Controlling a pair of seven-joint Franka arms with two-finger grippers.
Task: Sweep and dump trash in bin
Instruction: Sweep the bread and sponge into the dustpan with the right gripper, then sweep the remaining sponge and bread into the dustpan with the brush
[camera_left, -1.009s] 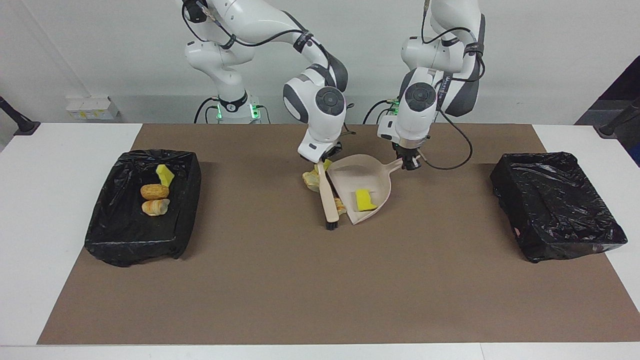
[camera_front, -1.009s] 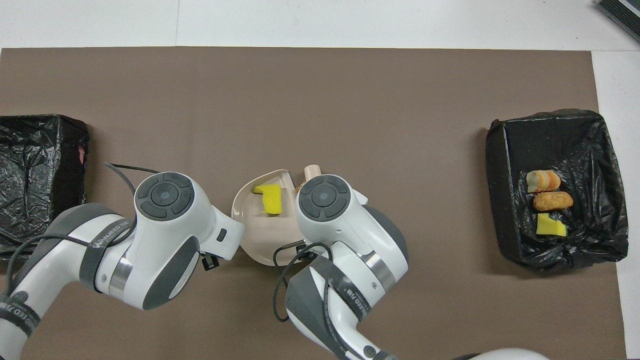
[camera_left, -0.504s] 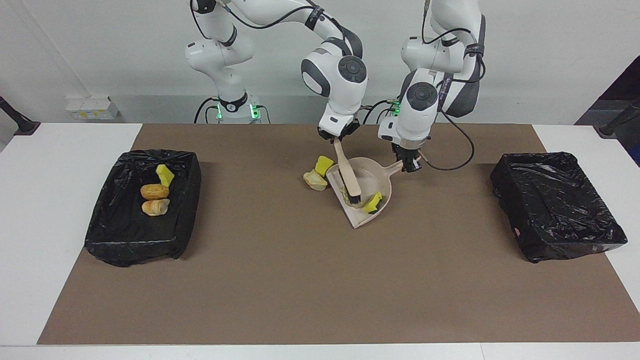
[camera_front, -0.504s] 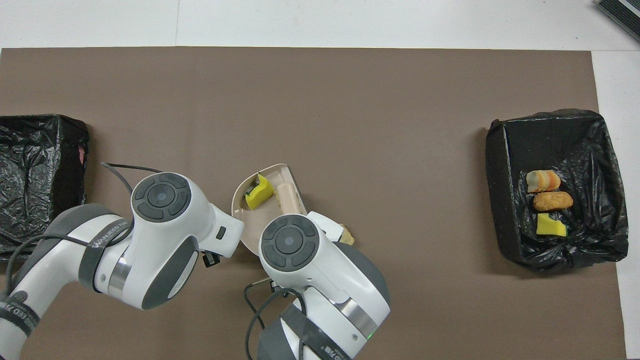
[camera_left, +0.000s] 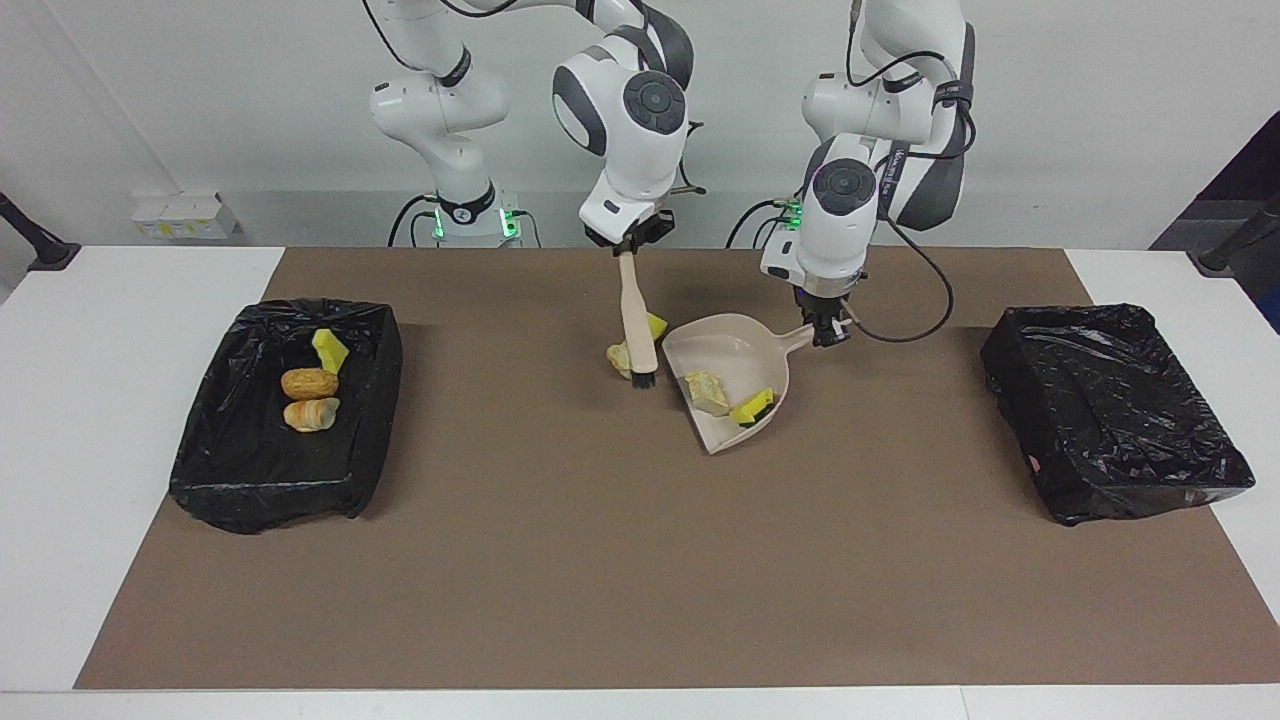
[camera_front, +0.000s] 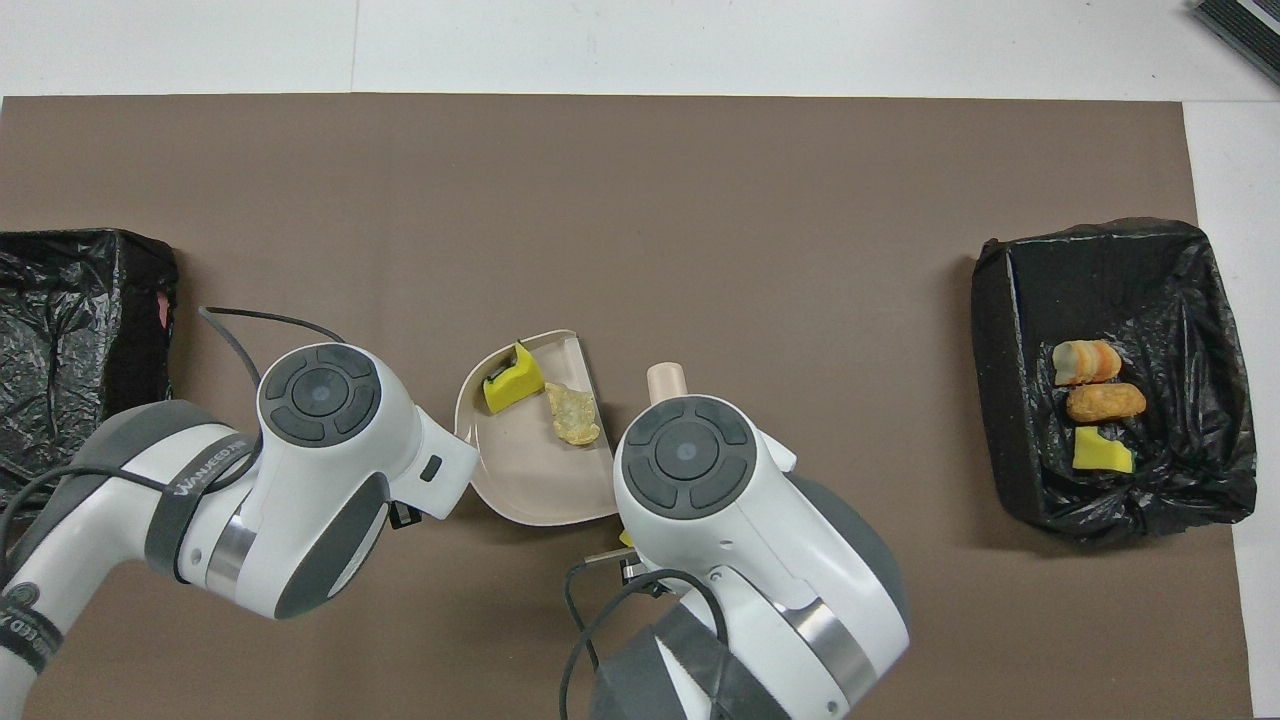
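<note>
My right gripper (camera_left: 628, 248) is shut on the handle of a beige brush (camera_left: 636, 325), which hangs bristles down beside a tan trash lump (camera_left: 619, 357) and a yellow chunk (camera_left: 656, 325) on the mat. My left gripper (camera_left: 826, 333) is shut on the handle of the beige dustpan (camera_left: 735, 355), which rests on the mat. A tan lump (camera_left: 708, 390) and a yellow chunk (camera_left: 752, 407) lie in the pan (camera_front: 520, 480). The black-lined bin (camera_left: 270, 490) toward the right arm's end holds three pieces. In the overhead view both grippers are hidden under their wrists.
A second black-lined bin (camera_left: 1130, 470) stands toward the left arm's end of the table with nothing showing in it. A brown mat (camera_left: 640, 560) covers the table's middle; white table (camera_left: 60, 400) shows at both ends.
The right arm swept a tan lump into the dustpan, then lifted the brush out and carried it toward its own end, beside the two loose pieces. The dustpan and left gripper barely moved.
</note>
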